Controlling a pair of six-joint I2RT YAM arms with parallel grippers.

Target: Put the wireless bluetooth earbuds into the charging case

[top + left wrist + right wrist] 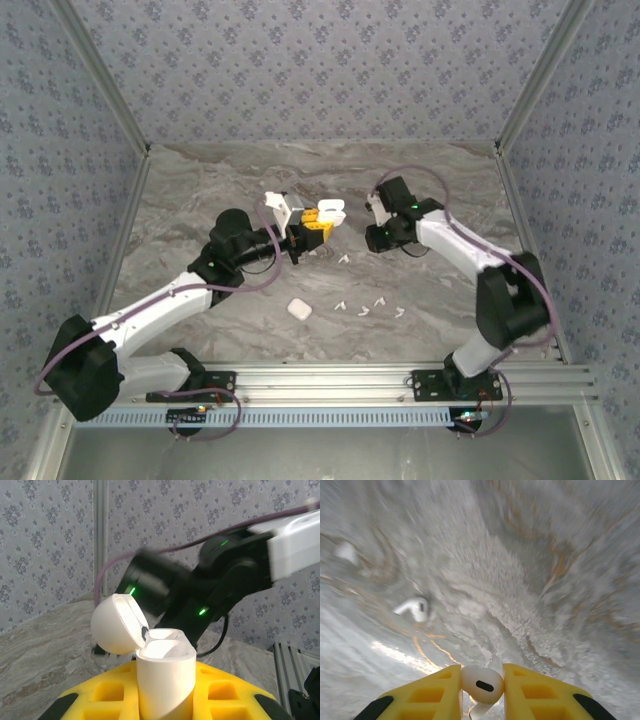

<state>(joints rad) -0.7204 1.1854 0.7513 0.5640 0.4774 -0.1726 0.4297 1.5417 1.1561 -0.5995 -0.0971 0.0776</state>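
Wireless bluetooth earbuds, tiny and white, lie loose in a small scatter on the grey marbled table, near its middle and between the two arms.

On the left, the left arm reaches in towards the centre. The left gripper has its yellow fingers clamped on a white charging case, which is lifted above the table. In the left wrist view the case stands upright between the fingers with its rounded lid hinged back to the left and its top open.

Below and left of the scatter, a closed case rests on the table by itself, apart from both grippers.

On the right, the right arm bends in from the near side, its wrist facing the raised case. In the right wrist view the right gripper is drawn in tight on a single earbud, pinched between the two yellow fingertips. That view is blurred; another earbud lies on the marble beneath, to the left.
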